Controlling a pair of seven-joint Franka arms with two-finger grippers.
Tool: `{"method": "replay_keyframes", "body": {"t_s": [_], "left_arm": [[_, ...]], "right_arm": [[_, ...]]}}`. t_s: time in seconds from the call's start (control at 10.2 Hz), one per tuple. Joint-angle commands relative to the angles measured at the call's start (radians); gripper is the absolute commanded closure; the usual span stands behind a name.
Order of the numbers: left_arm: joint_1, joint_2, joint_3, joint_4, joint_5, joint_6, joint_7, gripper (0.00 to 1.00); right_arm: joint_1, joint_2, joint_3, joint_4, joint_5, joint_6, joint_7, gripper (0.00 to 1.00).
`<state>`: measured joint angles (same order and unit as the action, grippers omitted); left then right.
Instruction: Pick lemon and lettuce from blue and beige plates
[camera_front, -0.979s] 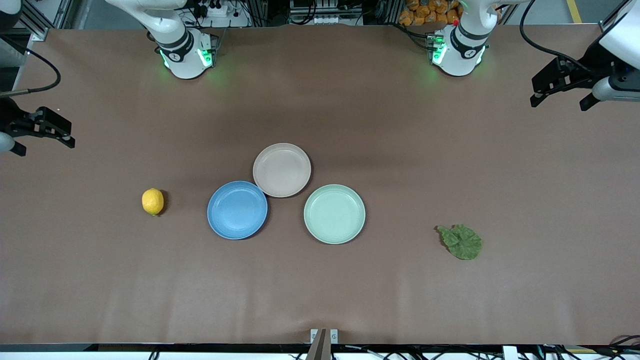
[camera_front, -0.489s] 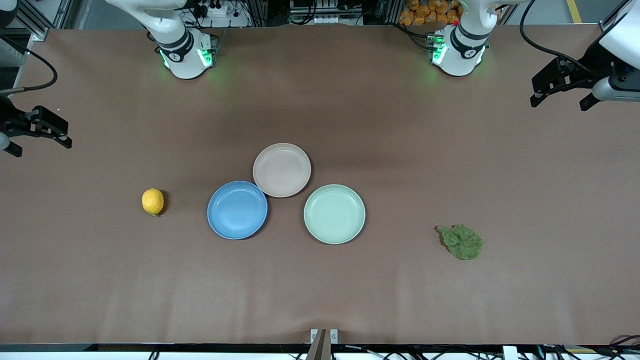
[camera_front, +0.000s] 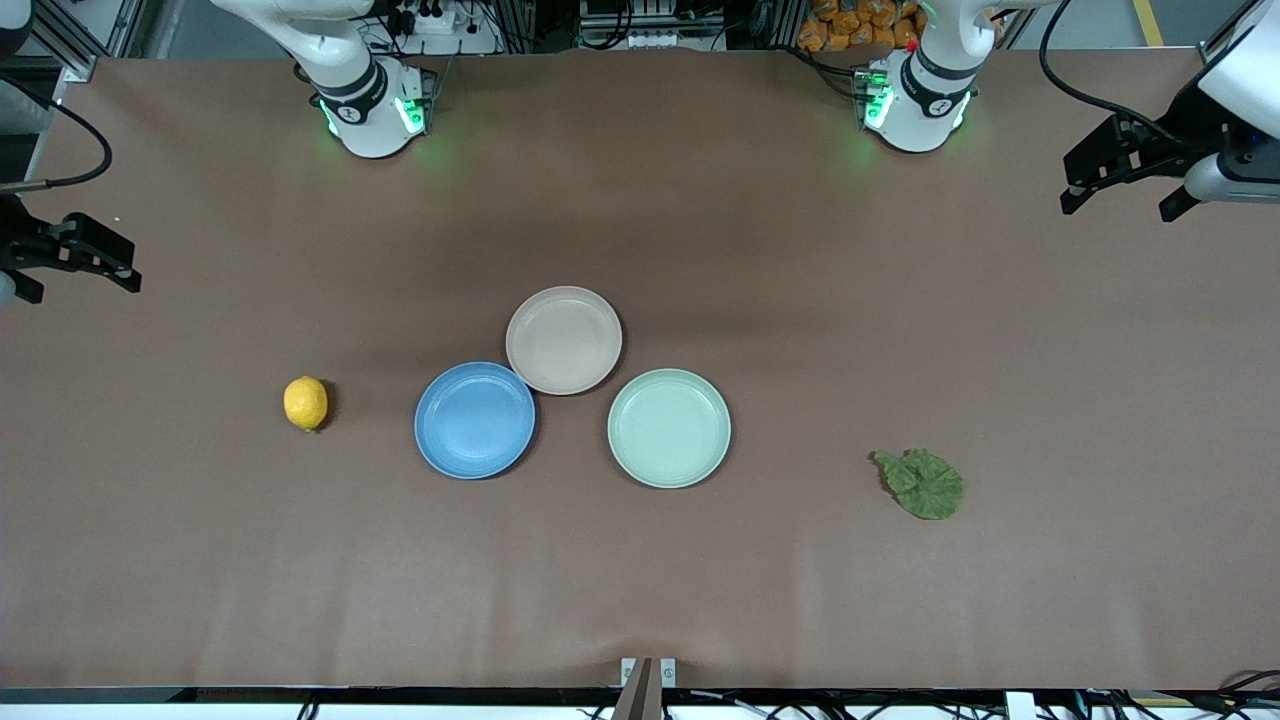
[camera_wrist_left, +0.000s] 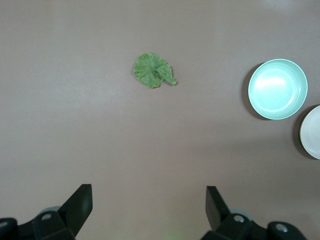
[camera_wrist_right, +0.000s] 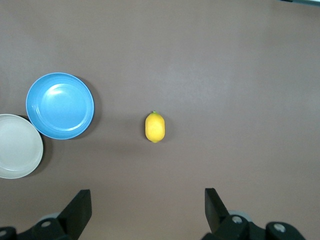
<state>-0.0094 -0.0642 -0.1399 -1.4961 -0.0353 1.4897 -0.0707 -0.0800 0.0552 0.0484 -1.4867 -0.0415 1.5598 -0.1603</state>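
On the brown desk (camera_front: 640, 580) three plates sit clustered near the middle, all of them bare. The beige plate (camera_front: 564, 340) lies farthest from the front camera, its rim touching or just overlapping the rim of the blue plate (camera_front: 474, 420), which sits nearer the camera and toward the right arm's end. The mint-green plate (camera_front: 669, 428) lies just beside the beige one, toward the left arm's end, with a narrow gap between the two. The lemon (camera_front: 305, 403) rests on the bare desk, near the blue plate but apart from it, toward the right arm's end; in the right wrist view the lemon (camera_wrist_right: 155, 126) lies with its long axis pointing toward the gripper, beside the blue plate (camera_wrist_right: 60, 105). The lettuce (camera_front: 922, 483) lies flat on the desk, well apart from the mint-green plate, toward the left arm's end and a little nearer the camera than the plates. The right gripper (camera_front: 80, 262) hangs over the edge of the desk at the right arm's end, its jaws spread wide and holding nothing. The left gripper (camera_front: 1125, 180) hangs over the desk's edge at the left arm's end, likewise wide apart and empty, with the lettuce (camera_wrist_left: 154, 70) in its wrist view.
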Motion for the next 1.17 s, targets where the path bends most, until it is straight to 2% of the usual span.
{"method": "replay_keyframes", "body": {"t_s": [0.0,0.39,1.08], "left_arm": [[0.011,-0.008,-0.004,-0.003,-0.025,-0.011,-0.003,0.0],[0.011,-0.008,-0.004,-0.004,-0.025,-0.011,-0.003,0.0],[0.011,-0.008,-0.004,-0.004,-0.025,-0.011,-0.001,0.0]], "right_arm": [[-0.02,-0.006,0.013,-0.012,-0.012,-0.004,0.016,0.0],[-0.024,-0.073,0.013,-0.125,-0.011,0.071,0.016,0.0],[-0.029,-0.054,0.013,-0.055,-0.014,0.057,0.018,0.0]]}}
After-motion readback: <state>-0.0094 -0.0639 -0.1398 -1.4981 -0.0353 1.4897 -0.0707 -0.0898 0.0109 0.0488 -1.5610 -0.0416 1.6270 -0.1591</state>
